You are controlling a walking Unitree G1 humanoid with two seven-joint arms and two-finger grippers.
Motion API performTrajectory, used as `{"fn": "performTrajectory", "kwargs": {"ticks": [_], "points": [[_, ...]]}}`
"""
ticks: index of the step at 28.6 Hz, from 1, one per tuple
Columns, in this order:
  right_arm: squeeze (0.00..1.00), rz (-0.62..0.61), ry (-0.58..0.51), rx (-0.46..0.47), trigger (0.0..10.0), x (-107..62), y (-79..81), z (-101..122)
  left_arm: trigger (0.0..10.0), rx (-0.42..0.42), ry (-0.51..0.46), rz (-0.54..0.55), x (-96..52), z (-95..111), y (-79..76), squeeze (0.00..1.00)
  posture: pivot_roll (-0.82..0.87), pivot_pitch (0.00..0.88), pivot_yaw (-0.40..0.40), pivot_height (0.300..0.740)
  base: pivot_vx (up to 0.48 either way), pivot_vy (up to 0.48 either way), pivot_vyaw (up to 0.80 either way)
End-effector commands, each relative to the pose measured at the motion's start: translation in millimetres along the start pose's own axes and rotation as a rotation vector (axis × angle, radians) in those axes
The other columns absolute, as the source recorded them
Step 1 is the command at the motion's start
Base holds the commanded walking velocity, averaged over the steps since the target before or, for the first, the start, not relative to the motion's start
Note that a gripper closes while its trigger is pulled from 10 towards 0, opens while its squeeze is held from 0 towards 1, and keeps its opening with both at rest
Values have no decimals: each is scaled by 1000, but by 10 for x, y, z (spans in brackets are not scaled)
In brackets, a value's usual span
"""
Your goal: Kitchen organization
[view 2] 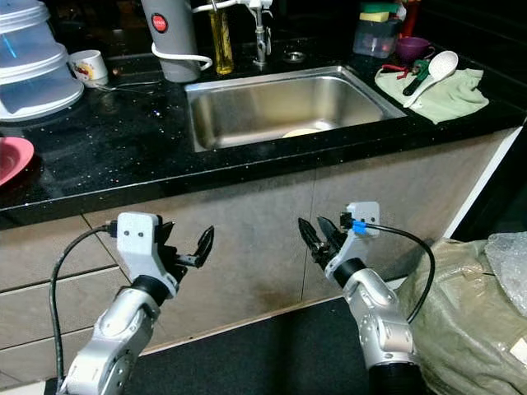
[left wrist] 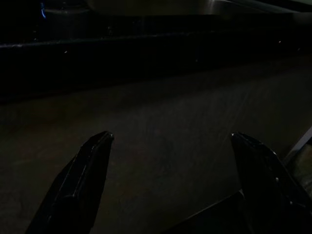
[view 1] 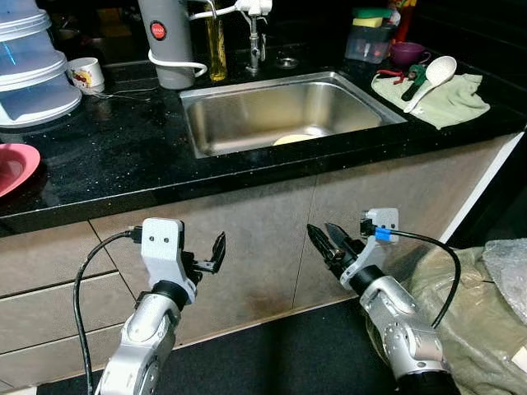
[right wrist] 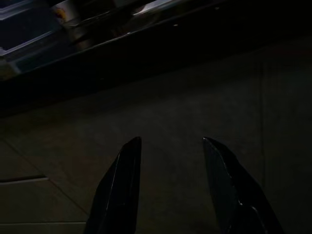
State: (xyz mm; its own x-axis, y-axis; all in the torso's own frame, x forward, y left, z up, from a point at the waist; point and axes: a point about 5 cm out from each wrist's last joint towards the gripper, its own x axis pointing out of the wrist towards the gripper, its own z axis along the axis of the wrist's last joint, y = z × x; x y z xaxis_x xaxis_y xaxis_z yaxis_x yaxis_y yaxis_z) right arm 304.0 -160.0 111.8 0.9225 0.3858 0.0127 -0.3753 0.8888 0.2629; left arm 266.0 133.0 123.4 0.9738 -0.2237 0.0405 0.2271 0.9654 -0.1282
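Hovering empty-fingered below the sink [view 1: 247, 123], in front of the cabinet doors [view 1: 247, 239].

Spreading wide and gripping nothing: left gripper [left wrist: 170, 161], raised on a bent arm under the sink's left corner. Parting moderately, touching nothing: right gripper [right wrist: 170, 165], angled up beneath the sink's right half. Lying right of the sink on a green cloth [view 1: 449, 99]: white spoon [view 1: 434, 76].

A black speckled counter [view 1: 123, 156] ran across the cabinets, with a steel sink [view 1: 247, 111] set into it. At its left end lay a pink plate [view 1: 12, 164], a stack of clear containers [view 1: 29, 70] and a small cup [view 1: 86, 74]. A grey water filter stood behind the sink. At the right a green cloth [view 1: 449, 99] lay under a white ladle [view 1: 432, 78], near a purple cup [view 1: 408, 53]
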Motion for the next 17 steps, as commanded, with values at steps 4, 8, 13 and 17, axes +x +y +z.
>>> {"fn": "performTrajectory", "kwargs": {"ticks": [4, 8, 13, 17], "points": [[0, 36, -8, -6, 10000, 87, 79, 20, 10000, 12, 36, 12, 7, -37, 76, 0, 10, 90, 28, 740, 0, 0, 0], [0, 56, -26, 9, 10000, 95, 115, 32, 10000, 30, 36, 7, 5, -19, 86, 0, 22, 92, 31, 740, 0, 0, 206], [0, 95, -51, 33, 10000, 108, 170, 44, 10000, 33, 70, -78, 29, -58, 3, 0, 29, 89, 34, 740, 0, 0, 770], [0, 109, -55, 31, 10000, 114, 183, 50, 10000, 29, 72, -74, 31, -59, 9, 0, 31, 88, 29, 740, 0, 0, 798]]}}
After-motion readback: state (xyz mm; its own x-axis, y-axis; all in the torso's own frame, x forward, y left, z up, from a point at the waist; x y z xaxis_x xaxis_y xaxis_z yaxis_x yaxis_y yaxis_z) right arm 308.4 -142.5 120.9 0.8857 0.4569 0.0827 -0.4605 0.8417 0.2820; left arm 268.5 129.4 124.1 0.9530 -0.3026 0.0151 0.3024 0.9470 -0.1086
